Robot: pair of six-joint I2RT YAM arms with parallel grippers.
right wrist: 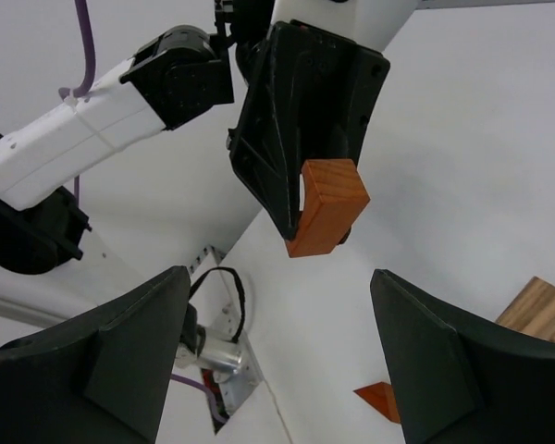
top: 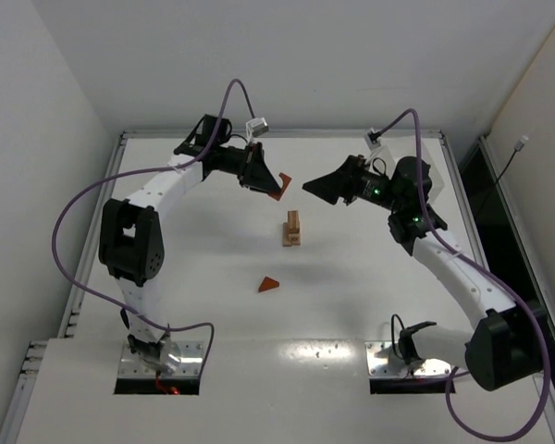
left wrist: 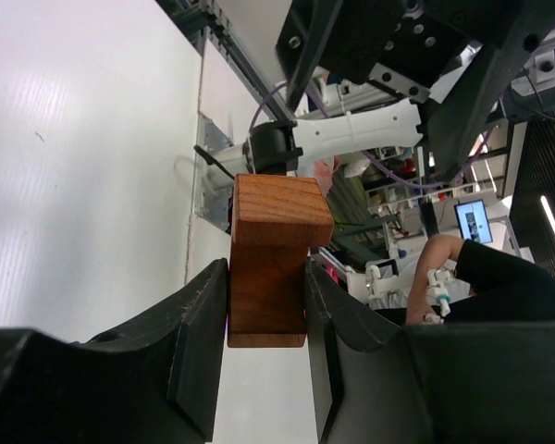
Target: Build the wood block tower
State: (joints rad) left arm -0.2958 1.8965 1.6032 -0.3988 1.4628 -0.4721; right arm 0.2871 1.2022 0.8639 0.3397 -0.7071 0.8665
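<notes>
While clamping a reddish-brown block, left pincer hangs near tower.

Bright even overhead light, soft shadows, glare on white table — sharp focus

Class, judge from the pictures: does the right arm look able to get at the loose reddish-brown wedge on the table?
Probably yes: the right gripper is open and empty, and nothing covers the wedge. The tower stands roughly between them, so it would have to go around.
</notes>
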